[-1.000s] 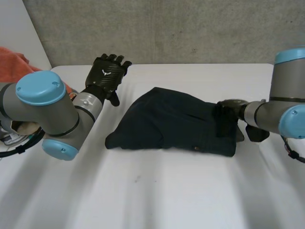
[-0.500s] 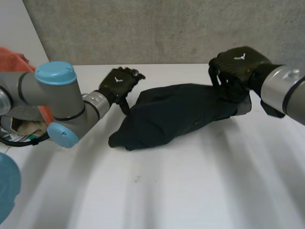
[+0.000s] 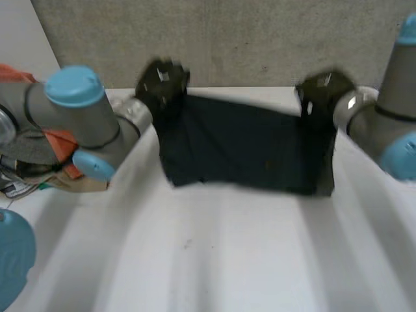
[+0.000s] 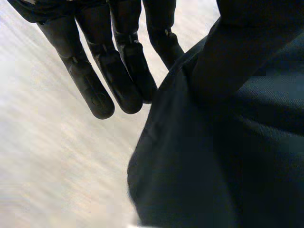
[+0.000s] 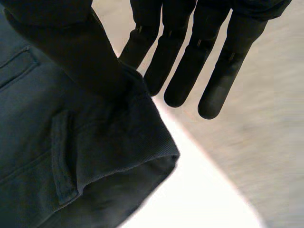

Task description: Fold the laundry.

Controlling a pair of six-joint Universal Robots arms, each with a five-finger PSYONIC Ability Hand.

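The left hand [image 4: 114, 71] has straight fingers lying close together behind the cloth. Its thumb presses down on the front, so an upper corner of the dark navy garment [image 3: 247, 146] is pinched between them. The right hand [image 5: 187, 71] grips the same way: straight fingers behind, thumb on top, clamping the opposite upper corner. A stitched belt loop [image 5: 61, 156] and a hemmed band sit just beneath that thumb.

Between the two hands the garment is raised and stretched out flat like a sheet, with its upper edge running from one hand to the other. It hangs over the far edge of the white table [image 3: 227, 260], about midway between the far corners. Whether its lower edge touches the table I cannot tell.

Behind the garment stands a grey concrete wall [image 3: 260, 39]. Near the far left corner of the table, behind the left arm, lies a crumpled orange cloth [image 3: 12, 73].
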